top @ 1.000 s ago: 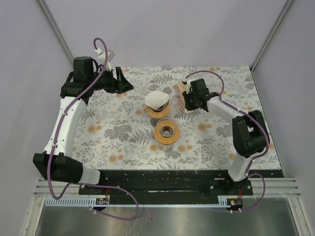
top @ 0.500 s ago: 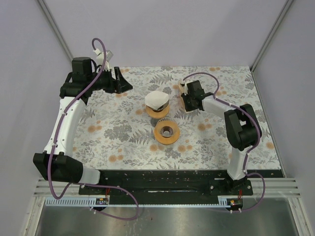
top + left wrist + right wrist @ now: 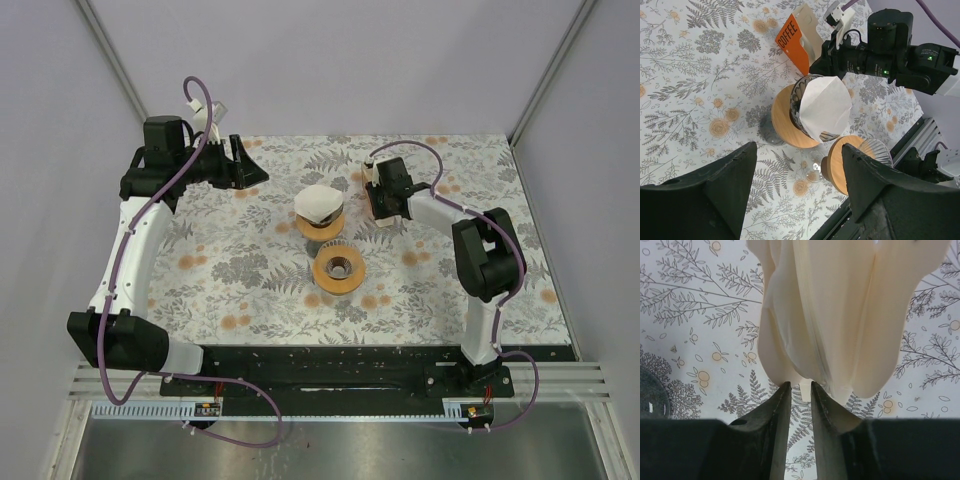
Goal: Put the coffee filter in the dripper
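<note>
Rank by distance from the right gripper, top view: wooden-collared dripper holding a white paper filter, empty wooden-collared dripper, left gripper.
From the right gripper:
1. Wooden-collared dripper holding the white filter, just left.
2. Empty wooden-collared dripper, lower left in view.
3. Left gripper, far left.

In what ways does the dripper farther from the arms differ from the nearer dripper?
The far dripper holds a white paper filter; the near dripper is empty, its ribbed cone open to view. The far dripper stands closer to the orange coffee box than the near dripper. Both stand upright with round wooden collars.
</note>
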`<act>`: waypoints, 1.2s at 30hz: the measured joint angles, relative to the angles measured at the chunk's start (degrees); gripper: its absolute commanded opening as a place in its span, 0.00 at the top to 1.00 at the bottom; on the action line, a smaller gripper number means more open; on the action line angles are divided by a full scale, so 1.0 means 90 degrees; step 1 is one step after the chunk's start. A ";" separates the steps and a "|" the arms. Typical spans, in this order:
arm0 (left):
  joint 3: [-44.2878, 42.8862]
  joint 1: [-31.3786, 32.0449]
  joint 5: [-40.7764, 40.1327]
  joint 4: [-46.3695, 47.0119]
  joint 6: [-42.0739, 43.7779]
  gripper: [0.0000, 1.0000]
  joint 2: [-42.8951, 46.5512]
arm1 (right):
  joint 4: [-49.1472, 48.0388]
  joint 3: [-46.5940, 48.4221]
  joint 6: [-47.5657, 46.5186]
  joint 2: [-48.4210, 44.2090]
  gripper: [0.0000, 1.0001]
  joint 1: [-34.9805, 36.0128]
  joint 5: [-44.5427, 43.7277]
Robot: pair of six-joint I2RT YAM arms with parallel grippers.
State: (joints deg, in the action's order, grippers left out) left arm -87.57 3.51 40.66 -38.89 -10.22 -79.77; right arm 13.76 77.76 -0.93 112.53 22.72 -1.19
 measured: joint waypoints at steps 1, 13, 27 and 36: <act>0.0005 -0.0005 0.0015 0.0005 -0.0015 0.27 0.0000 | 0.0000 0.0029 0.0002 0.0002 0.69 0.0000 -0.0022; 0.0104 -0.0053 0.0117 0.0010 -0.0046 0.27 0.0000 | -0.0216 0.0219 0.0019 0.0121 0.68 0.0002 -0.0418; 0.0107 -0.0083 0.0206 0.0012 -0.0097 0.27 0.0000 | -0.0512 0.0301 0.0005 0.0432 0.96 0.0092 -0.0867; 0.0107 -0.0095 0.0262 0.0012 -0.0112 0.27 0.0000 | -0.0772 0.0294 -0.0104 0.0435 1.00 0.0097 -0.1098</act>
State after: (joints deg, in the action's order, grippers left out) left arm -86.61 2.66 43.03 -38.79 -11.22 -79.77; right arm 6.81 80.40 -1.87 116.44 23.59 -11.07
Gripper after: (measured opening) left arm 0.733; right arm 0.016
